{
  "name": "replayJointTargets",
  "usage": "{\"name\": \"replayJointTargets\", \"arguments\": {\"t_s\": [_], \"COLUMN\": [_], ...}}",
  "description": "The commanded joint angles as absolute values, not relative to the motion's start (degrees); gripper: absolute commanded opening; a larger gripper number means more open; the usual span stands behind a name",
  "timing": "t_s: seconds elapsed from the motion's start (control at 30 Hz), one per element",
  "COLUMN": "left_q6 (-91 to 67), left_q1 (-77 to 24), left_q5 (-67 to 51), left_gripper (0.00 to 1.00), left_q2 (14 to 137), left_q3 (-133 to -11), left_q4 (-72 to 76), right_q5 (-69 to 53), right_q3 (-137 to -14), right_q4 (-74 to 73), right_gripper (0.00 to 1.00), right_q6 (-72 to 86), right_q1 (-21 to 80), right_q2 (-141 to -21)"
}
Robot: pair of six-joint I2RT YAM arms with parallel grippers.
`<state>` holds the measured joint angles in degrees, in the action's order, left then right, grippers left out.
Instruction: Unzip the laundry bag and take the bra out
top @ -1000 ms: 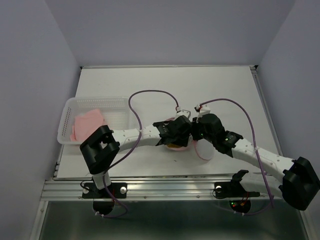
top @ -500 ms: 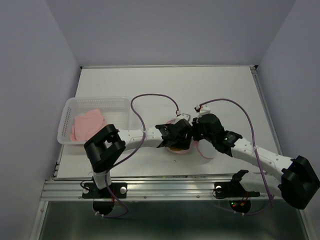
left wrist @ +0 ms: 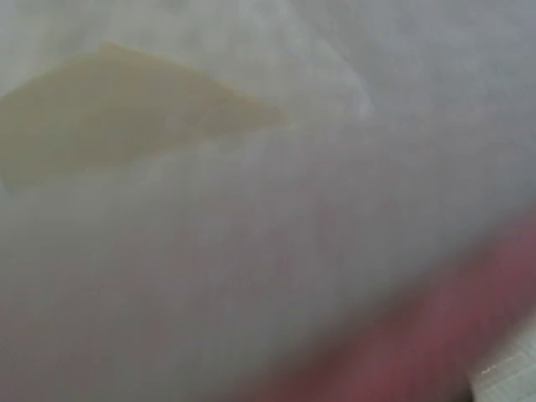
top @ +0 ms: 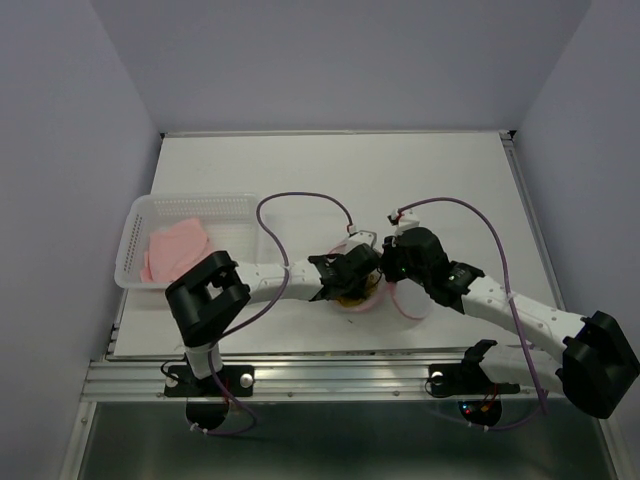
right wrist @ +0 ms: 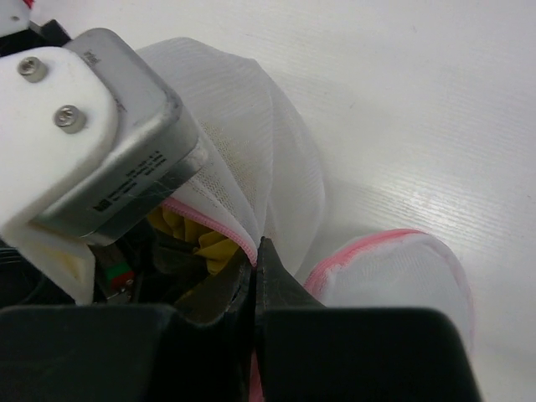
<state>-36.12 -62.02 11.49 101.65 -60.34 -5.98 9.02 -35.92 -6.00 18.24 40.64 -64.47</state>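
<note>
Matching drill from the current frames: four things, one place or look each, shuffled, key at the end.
Things:
1. laundry bag
2. basket
3. pink cloth
4. yellow fabric

Place or look:
A. lying in the basket
B. showing inside the bag's opening
C. white mesh with pink trim, between the two arms
D. white plastic, at the table's left side

Pairs: 1-C, 2-D, 3-A, 4-B
</note>
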Motion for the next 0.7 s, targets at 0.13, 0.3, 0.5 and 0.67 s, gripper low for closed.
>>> {"name": "replayJointTargets", "arguments": {"t_s": [0.13, 0.3, 0.5, 0.67], "left_q6": [-35.9, -33.3, -29.5, -30.7], "left_q1": [-62.6, -62.6, -62.3, -60.5], "left_q5": [13.4, 11.4, 12.0, 15.0], "left_gripper": [0.0, 0.0, 0.0, 0.0], "left_q2": [91.6, 80.8, 69.1, 60.0], "left_q3": [-57.7, -54.4, -50.1, -48.6], "left_q4": [-6.4, -4.0, -0.4, 3.4], "right_q5": [10.6, 11.8, 11.3, 10.0], "right_q3": [-36.8, -36.8, -37.1, -37.3], "right_q4": [-5.0, -5.4, -5.7, -5.6], "right_gripper": [0.01, 0.01, 0.01, 0.01], "right_q6": [18.9, 19.2, 19.2, 18.7], "right_q1": [40.7, 40.7, 40.7, 40.7], "right_q2": [-64.5, -66.1, -68.2, -68.7]}}
